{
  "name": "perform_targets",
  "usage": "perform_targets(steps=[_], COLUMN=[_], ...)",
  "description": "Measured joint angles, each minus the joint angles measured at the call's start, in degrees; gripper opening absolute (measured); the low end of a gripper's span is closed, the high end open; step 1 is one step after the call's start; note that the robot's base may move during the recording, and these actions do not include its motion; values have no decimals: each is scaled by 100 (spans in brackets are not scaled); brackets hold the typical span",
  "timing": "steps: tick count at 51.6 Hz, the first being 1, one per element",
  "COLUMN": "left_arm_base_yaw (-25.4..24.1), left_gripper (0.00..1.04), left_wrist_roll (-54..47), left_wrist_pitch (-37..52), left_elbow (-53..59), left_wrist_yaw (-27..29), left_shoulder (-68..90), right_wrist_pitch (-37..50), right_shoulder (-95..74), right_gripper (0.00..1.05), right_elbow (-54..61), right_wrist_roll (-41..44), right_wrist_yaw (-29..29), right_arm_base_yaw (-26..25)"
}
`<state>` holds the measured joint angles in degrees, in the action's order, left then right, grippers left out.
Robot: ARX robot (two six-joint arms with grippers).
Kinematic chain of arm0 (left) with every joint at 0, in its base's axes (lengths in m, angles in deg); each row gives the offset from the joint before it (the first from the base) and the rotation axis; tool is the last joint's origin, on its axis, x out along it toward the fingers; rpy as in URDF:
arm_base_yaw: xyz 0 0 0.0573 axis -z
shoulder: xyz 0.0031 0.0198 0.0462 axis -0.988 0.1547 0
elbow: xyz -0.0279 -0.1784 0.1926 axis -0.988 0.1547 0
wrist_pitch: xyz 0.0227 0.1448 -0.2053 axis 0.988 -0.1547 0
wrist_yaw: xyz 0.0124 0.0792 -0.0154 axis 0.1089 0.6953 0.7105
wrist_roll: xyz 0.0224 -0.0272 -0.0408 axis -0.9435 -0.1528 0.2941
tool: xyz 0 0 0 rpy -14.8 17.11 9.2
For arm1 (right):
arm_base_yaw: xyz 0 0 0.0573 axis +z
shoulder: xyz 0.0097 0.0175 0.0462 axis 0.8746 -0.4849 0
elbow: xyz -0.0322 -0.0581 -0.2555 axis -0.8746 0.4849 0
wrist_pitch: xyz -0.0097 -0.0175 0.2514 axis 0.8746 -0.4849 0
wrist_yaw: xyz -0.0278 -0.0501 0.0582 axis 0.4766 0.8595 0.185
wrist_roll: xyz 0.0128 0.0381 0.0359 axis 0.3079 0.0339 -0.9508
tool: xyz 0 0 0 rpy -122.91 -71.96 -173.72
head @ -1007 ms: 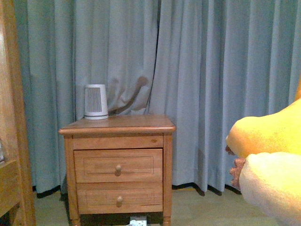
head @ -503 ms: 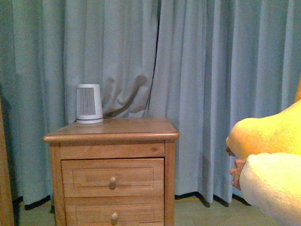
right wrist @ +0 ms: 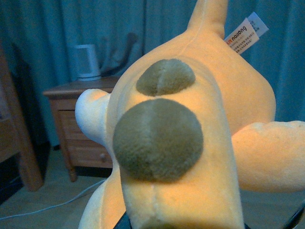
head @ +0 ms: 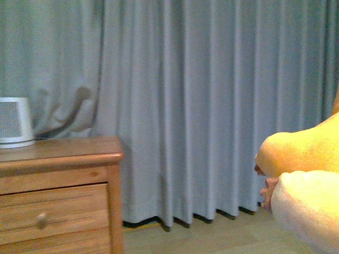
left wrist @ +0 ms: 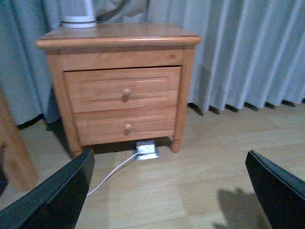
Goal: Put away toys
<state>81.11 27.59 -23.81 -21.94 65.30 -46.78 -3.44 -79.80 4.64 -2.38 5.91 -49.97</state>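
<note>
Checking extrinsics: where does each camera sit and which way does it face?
Front: on the body, facing the curtain; nightstand at the left edge, plush at the right edge; no arm shows.
Left wrist: on the left arm, looking down at the nightstand and floor; both left jaws show, open, empty.
Right wrist: on the right arm; the plush fills it up close, nightstand behind; right jaws not clearly seen.
Shared: nightstand in all three; plush in front and right wrist.
</note>
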Motion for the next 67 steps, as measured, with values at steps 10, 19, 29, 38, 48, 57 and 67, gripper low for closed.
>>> perform_targets(steps=[10,19,29,38,48,57,67], left_arm_base_yaw=[2,2,4,4,4,4,4], left_gripper=[98,98,98,98,98,98,98], left_wrist_roll=[0,0,0,0,0,0,0], left_wrist_pitch=[0,0,0,0,0,0,-2], left_elbow=[-2,-2,0,0,-2,-2,0], left_wrist_yaw=[-15,-4,-2,2,0,-2,2], left_shoulder=[0,-2,-2,-2,-2,-2,-2], right_wrist_pitch=[0,0,0,0,0,0,0], right_shoulder=[0,0,-2,-2,-2,0,-2], right_gripper=[7,7,7,7,7,7,7], right_elbow=[0,0,0,0,0,0,0], right_wrist_roll=[0,-2,0,0,-2,0,0], right_wrist_yaw=[17,13,11,4,13,13,11], right_arm_base_yaw=[0,0,0,0,0,0,0])
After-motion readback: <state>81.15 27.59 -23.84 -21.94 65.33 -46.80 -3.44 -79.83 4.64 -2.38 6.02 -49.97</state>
